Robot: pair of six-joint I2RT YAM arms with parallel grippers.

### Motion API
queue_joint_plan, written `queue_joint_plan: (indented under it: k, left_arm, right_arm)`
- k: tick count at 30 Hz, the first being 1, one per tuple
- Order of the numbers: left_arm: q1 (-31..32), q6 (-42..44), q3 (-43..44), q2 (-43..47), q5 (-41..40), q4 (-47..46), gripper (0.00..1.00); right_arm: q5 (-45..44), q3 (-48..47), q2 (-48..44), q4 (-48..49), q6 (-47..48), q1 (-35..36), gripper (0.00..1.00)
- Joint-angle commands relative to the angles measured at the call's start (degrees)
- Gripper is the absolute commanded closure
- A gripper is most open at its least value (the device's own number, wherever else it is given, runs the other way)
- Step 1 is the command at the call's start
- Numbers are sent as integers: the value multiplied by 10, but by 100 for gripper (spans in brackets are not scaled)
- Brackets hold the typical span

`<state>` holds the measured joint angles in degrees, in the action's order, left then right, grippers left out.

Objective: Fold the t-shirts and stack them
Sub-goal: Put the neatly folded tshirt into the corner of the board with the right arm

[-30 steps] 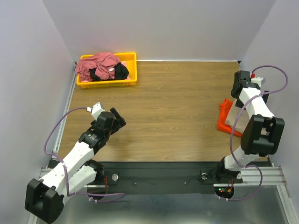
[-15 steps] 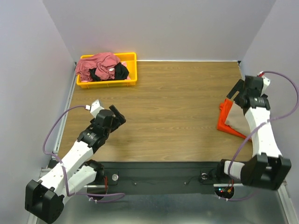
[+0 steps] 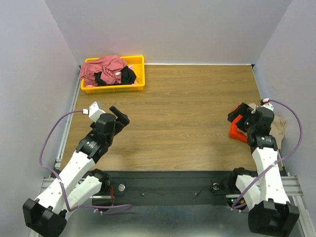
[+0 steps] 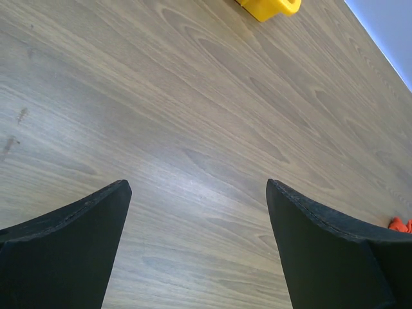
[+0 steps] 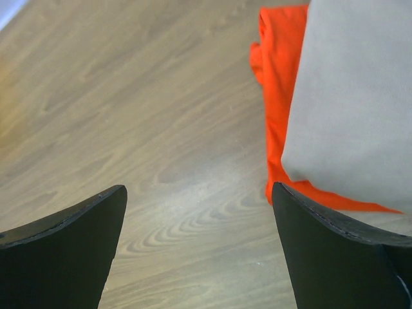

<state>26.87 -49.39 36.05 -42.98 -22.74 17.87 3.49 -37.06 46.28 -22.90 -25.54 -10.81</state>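
Note:
A folded tan t-shirt point(image 5: 354, 96) lies on a folded bright orange-red t-shirt point(image 5: 275, 96) at the table's right edge; the top view shows the orange one point(image 3: 235, 132) and the tan one point(image 3: 280, 126) either side of my right arm. My right gripper point(image 3: 235, 117) point(image 5: 196, 251) is open and empty, over bare wood at the stack's left edge. A dusty rose-red t-shirt point(image 3: 102, 67) and a black t-shirt point(image 3: 126, 75) lie crumpled in the yellow bin point(image 3: 113, 89). My left gripper point(image 3: 122, 116) point(image 4: 196, 244) is open and empty above bare wood, well short of the bin.
The bin's corner point(image 4: 267, 8) shows at the top of the left wrist view. A scrap of the orange cloth point(image 4: 400, 224) shows at its right edge. Grey walls close the table on the left, back and right.
My right arm has swung from the right in toward the table's middle, its gripper now at the stack's left edge. My left gripper has moved a little toward the far side.

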Motion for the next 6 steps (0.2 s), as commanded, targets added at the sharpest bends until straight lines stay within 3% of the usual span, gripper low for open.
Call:
queue_joint_plan:
  k: [1,6]
  left_arm:
    - [-2,-11,31,11,-42,17,1]
    - [-2,-10,40,14,-48,17,1]
  right_arm:
    - [34,18,-49,80,1,-3,0]
    - [45,19,-77,90,-6,-3,0]
